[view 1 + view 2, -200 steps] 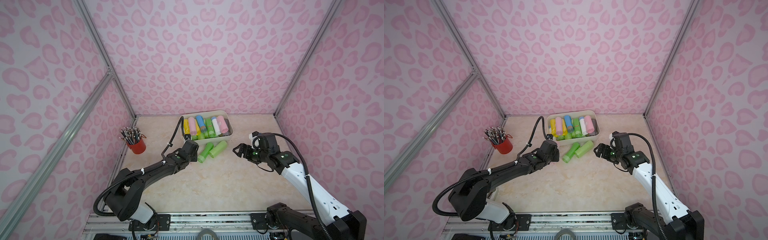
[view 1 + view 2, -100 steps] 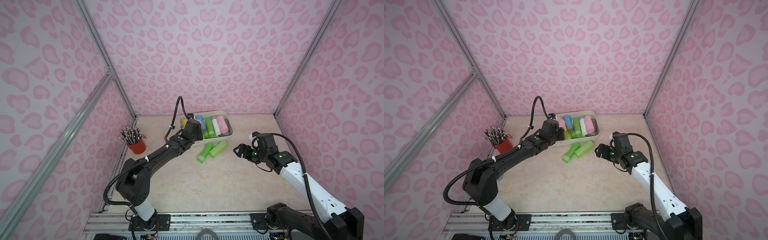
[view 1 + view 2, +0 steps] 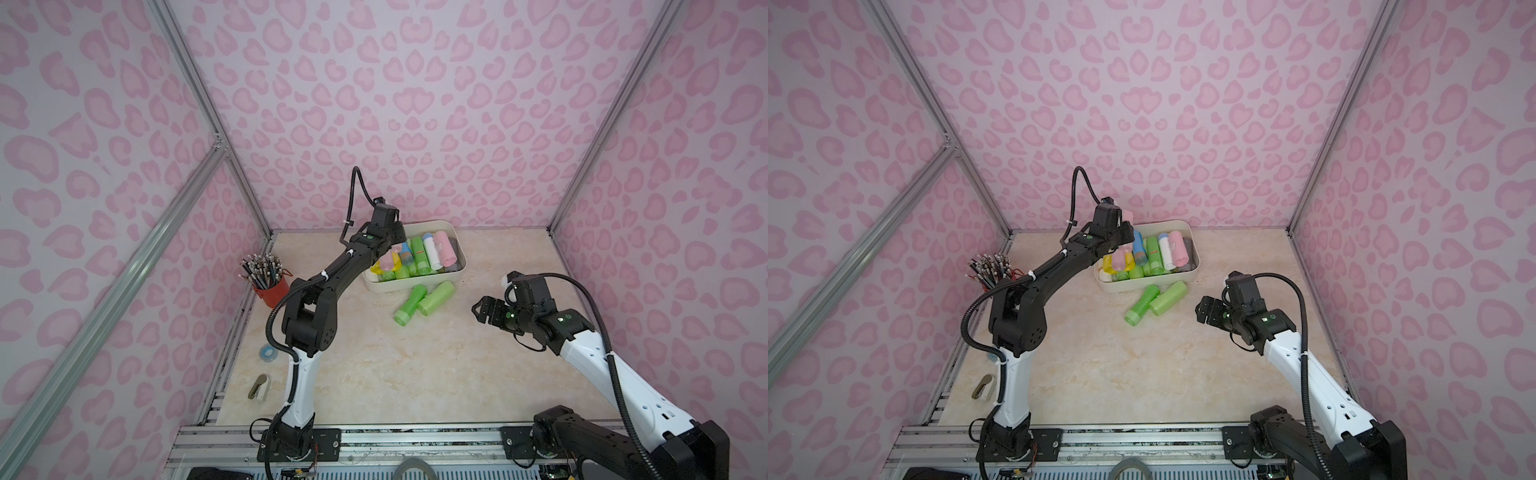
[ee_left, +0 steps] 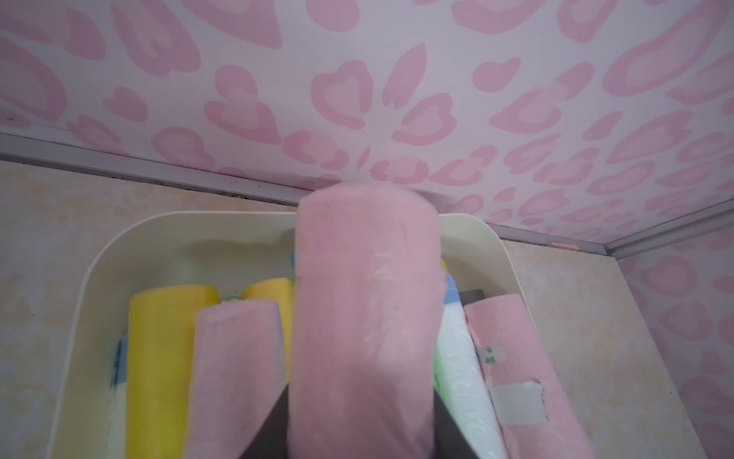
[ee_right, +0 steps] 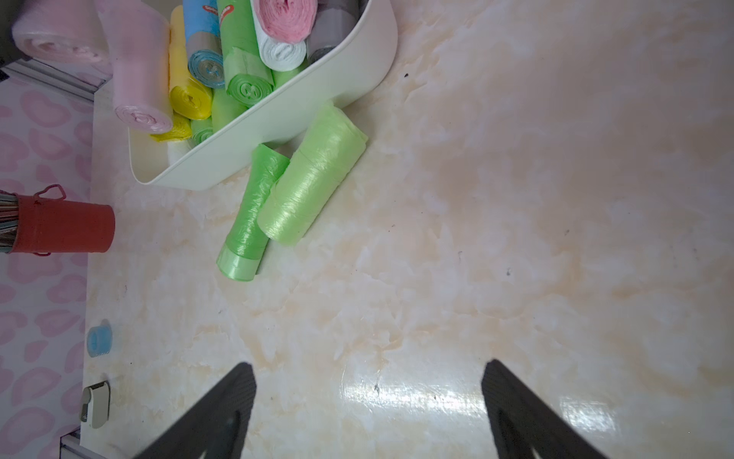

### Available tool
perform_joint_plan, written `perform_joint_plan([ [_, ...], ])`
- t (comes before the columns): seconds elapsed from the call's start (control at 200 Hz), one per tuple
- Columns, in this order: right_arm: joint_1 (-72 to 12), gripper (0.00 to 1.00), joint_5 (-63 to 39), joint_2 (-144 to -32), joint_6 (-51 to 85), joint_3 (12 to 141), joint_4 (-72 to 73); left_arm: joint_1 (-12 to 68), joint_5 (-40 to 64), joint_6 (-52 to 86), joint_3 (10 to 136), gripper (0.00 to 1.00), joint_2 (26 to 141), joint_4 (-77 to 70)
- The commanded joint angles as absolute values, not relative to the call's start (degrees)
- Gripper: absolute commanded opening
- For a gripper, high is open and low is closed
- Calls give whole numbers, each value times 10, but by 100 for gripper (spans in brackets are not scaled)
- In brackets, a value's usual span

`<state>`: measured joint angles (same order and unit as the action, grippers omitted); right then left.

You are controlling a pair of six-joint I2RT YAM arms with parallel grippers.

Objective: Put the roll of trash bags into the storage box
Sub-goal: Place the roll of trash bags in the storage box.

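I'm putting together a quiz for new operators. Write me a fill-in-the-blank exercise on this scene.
1. The roll of trash bags in the left tool is ___ in colour.
2. The right tool is ___ and holds nothing.
3. Outside the storage box, ___ green rolls lie on the table.
4. The pencils stand in a ___ cup.
Missing words: pink; open; two; red.

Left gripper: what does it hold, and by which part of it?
The left gripper holds a pink roll of trash bags by one end; the rest sticks out over the storage box.
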<state>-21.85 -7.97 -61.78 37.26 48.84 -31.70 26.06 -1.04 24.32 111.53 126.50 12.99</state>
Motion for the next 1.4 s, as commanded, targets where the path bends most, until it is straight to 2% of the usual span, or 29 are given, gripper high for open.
perform_joint_plan([
  [0.0, -219, 91, -69, -620, 371, 483, -317, 256, 10, 255, 1168, 34, 1301, 154],
  [0.2, -219, 90, -73, -632, 375, 483, -318, 256, 17, 255, 1207, 34, 1350, 182],
  [0.365, -219, 90, -75, -642, 379, 479, -316, 262, 1, 247, 1187, 42, 1334, 178],
  [0.405, -219, 90, -75, -641, 380, 479, -315, 263, -2, 247, 1178, 48, 1328, 174],
  [0.49, -219, 90, -74, -642, 380, 480, -316, 265, -6, 246, 1159, 67, 1315, 163],
  [0.625, -219, 90, -78, -640, 381, 483, -318, 273, -11, 241, 1141, 84, 1297, 155],
  [0.65, -219, 90, -78, -639, 381, 483, -319, 275, -15, 238, 1137, 95, 1293, 154],
  [0.68, -219, 90, -78, -638, 380, 482, -319, 278, -20, 234, 1133, 100, 1288, 152],
  [0.956, -220, 90, -77, -628, 390, 469, -319, 290, -38, 223, 1075, 100, 1223, 124],
  [1.231, -224, 90, -78, -622, 400, 470, -319, 317, -86, 209, 984, 100, 1111, 75],
  [1.396, -235, 90, -73, -621, 407, 468, -319, 344, -108, 208, 864, 100, 1005, 2],
])
